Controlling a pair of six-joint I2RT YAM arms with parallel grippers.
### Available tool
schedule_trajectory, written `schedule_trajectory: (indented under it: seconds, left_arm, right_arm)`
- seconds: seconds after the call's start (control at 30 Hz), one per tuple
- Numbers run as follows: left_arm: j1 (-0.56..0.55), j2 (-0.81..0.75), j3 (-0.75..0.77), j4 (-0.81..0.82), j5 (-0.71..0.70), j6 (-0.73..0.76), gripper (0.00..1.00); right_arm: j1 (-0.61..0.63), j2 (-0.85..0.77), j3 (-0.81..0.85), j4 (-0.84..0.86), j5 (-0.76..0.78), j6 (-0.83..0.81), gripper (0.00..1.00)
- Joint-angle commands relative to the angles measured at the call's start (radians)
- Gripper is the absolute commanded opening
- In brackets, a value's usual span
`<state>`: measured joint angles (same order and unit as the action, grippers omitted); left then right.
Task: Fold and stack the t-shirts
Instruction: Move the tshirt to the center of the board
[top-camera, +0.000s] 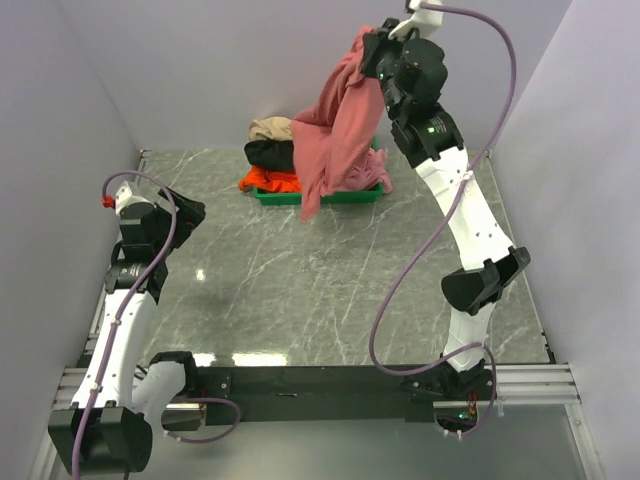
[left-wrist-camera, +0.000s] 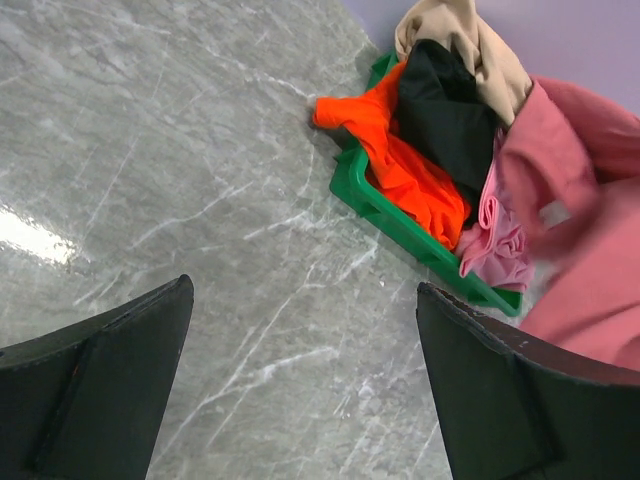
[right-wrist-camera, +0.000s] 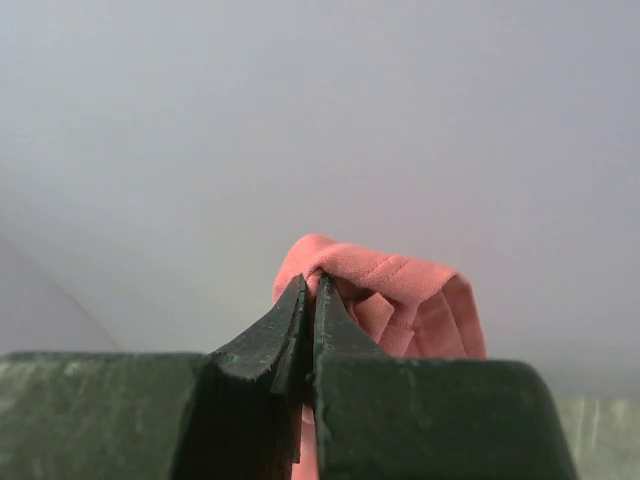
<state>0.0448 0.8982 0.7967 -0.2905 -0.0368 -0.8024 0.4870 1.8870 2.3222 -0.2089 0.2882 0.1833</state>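
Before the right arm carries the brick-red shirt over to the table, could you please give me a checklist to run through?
1. Grip: right fingers shut on the brick-red shirt: ok.
2. Clearance: shirt hanging free of the green tray: cannot tell, its lower end overlaps the rim from above.
3. Helper: left fingers open and empty: ok.
4. Landing spot: bare table in front of the tray: ok.
5. Pile: other shirts inside the tray: not ok, the orange shirt spills over the rim.
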Motion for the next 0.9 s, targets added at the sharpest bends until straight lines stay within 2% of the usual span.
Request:
schedule_trajectory:
  seconds: [0.0, 0.1, 0.23, 0.37, 0.47, 0.63, 0.7, 0.87]
  left_arm:
    - [0.003, -0.024, 0.024, -0.007, 0.029, -0.020, 0.99]
    - [0.001, -0.018, 0.030, -0.018, 0.028, -0.024, 0.99]
    - [0.003, -0.010, 0.042, -0.030, 0.054, -0.027, 0.99]
    - [0.003, -0.016, 0.044, -0.038, 0.089, -0.041, 0.99]
    - [0.003, -0.034, 0.042, -0.062, 0.101, -0.057, 0.99]
    - [0.003, -0.085, 0.047, -0.116, 0.110, -0.073, 0.99]
    - [0.003, -0.123, 0.048, -0.140, 0.124, -0.075, 0.99]
    - [0.004, -0.209, 0.093, -0.242, 0.080, -0.064, 0.99]
  right_arm:
    - [0.012, -0.032, 0.078, 0.121, 0.051, -0.053, 0.00]
    - [0.021, -0.060, 0.097, 0.155, 0.046, -0.045, 0.00]
    - [0.053, -0.138, 0.074, 0.090, -0.020, -0.047, 0.00]
    - [0.131, -0.196, 0.072, 0.002, -0.061, -0.077, 0.00]
    - [0.234, -0.245, 0.066, -0.024, -0.075, -0.111, 0.00]
    - [0.422, -0.305, 0.069, 0.002, -0.050, -0.174, 0.00]
    - [0.458, -0.312, 0.074, 0.028, -0.078, -0.231, 0.00]
    - [0.507, -0.308, 0.143, -0.043, -0.217, -0.136, 0.00]
